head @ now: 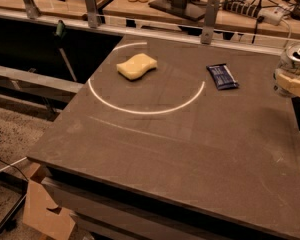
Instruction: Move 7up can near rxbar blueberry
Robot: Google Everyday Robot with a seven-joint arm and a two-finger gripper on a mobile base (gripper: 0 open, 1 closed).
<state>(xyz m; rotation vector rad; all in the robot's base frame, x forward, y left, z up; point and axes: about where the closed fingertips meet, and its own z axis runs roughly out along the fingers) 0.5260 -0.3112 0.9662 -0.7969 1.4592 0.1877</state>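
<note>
The 7up can (pixel 296 58) is at the right edge of the view, its silver top with pull tab facing up. My gripper (pixel 291 81) comes in from the right edge, and a pale finger (pixel 295 85) wraps across the can's lower body. The can is held just over the table's right edge. The rxbar blueberry (pixel 222 76), a flat dark navy bar, lies flat on the table to the left of the can, just outside the white circle. A stretch of bare table lies between bar and can.
A yellow sponge (pixel 136 66) lies inside the white circle (pixel 140 110) marked on the dark table (pixel 180 154). A rail with metal posts (pixel 209 14) runs along the far edge, with cables and a workbench behind. A cardboard box (pixel 45 214) stands on the floor at lower left.
</note>
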